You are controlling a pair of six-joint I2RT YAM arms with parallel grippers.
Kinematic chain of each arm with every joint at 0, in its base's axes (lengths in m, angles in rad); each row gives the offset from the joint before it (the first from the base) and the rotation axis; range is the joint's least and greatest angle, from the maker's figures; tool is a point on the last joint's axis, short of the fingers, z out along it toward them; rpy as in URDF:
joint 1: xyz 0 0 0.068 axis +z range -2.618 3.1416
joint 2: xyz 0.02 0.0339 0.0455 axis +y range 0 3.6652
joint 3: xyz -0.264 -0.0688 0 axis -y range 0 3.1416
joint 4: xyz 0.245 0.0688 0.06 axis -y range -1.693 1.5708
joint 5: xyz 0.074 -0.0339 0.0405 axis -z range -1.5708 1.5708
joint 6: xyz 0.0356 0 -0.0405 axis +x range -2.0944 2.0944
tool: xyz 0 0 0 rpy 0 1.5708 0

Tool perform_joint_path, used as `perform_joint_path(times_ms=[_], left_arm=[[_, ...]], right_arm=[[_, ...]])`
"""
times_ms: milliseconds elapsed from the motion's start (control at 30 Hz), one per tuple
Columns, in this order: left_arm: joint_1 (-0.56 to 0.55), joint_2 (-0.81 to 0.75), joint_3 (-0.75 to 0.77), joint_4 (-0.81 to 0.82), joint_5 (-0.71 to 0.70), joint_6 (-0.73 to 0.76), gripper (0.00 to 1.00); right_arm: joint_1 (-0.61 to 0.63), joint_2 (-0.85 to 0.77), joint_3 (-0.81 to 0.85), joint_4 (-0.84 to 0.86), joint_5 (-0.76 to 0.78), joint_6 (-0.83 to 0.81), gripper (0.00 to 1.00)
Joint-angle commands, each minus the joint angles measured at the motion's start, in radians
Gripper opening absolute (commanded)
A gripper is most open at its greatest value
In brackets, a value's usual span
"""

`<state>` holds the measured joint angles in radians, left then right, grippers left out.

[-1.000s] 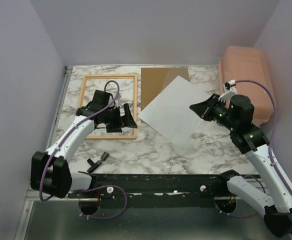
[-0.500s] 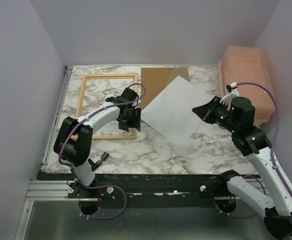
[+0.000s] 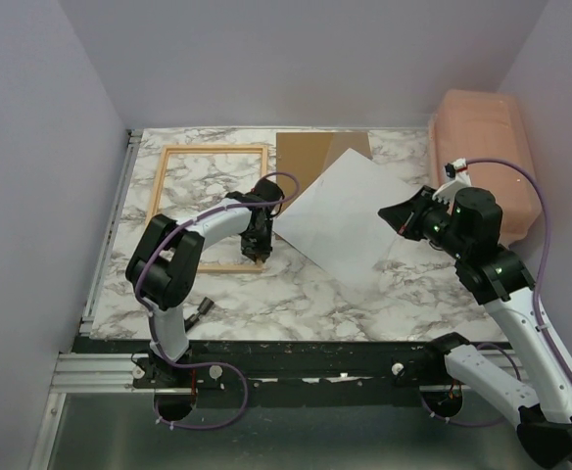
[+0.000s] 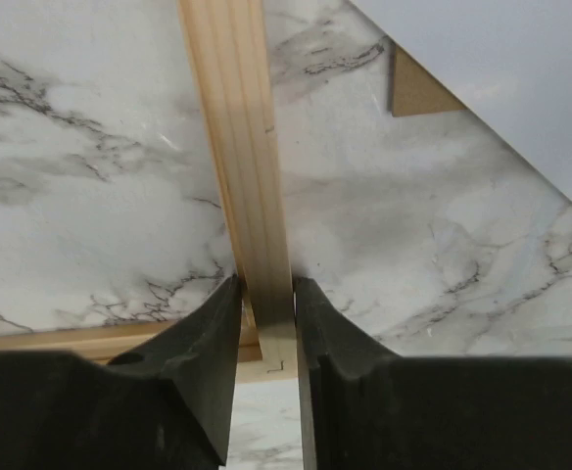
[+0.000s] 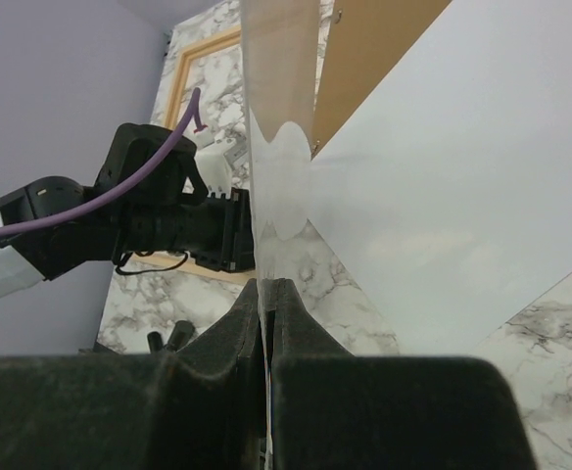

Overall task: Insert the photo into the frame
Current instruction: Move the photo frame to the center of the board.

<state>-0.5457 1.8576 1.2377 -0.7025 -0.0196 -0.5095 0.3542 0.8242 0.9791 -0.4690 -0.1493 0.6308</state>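
The frame point(image 3: 213, 152), thin light wood, lies flat at the back left of the marble table. My left gripper point(image 3: 258, 243) is down at its near right corner. In the left wrist view the two fingers press either side of the frame's right rail point(image 4: 252, 186), so the left gripper point(image 4: 264, 294) is shut on it. The photo point(image 3: 340, 220), white side up, lies slanted in the middle with a clear sheet held above it. My right gripper point(image 3: 396, 217) is shut on the clear sheet. In the right wrist view the right gripper point(image 5: 266, 289) pinches the sheet's edge point(image 5: 281, 147).
A brown backing board point(image 3: 310, 166) lies at the back, partly under the photo. A pink padded block point(image 3: 482, 157) stands at the back right. A small black part point(image 3: 200, 305) lies near the table's front edge by the left arm's base.
My left arm came down to the frame's near right corner, and its jaws narrowed from wide open onto the rail. The right arm and photo hardly moved.
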Motion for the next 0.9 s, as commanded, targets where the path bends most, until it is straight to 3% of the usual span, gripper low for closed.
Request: perform_joint_path(times_ms=[0,67,100,300,500,700,867], left_arm=[[-0.005,0.021,0.011,-0.002,-0.039,0.007,0.16],[-0.005,0.0,0.009,-0.013,-0.049,0.0,0.01],[-0.005,-0.015,0.009,-0.023,-0.064,-0.005,0.0],[-0.005,-0.113,0.039,-0.066,-0.072,-0.001,0.0],[-0.013,-0.215,0.053,-0.072,0.004,-0.028,0.0],[-0.086,-0.235,0.077,-0.08,0.018,-0.072,0.0],[-0.151,-0.226,0.069,-0.019,0.117,-0.136,0.0]], right_arm=[[0.002,0.0,0.04,0.002,0.014,-0.017,0.01],[0.002,0.005,0.045,0.002,0.001,-0.022,0.01],[0.002,0.007,0.048,0.003,-0.007,-0.025,0.01],[0.002,0.019,0.072,-0.01,-0.02,-0.039,0.01],[0.002,0.018,0.12,-0.062,0.019,-0.06,0.01],[0.002,0.02,0.197,-0.157,0.104,-0.11,0.01],[0.002,0.034,0.289,-0.258,0.21,-0.163,0.01]])
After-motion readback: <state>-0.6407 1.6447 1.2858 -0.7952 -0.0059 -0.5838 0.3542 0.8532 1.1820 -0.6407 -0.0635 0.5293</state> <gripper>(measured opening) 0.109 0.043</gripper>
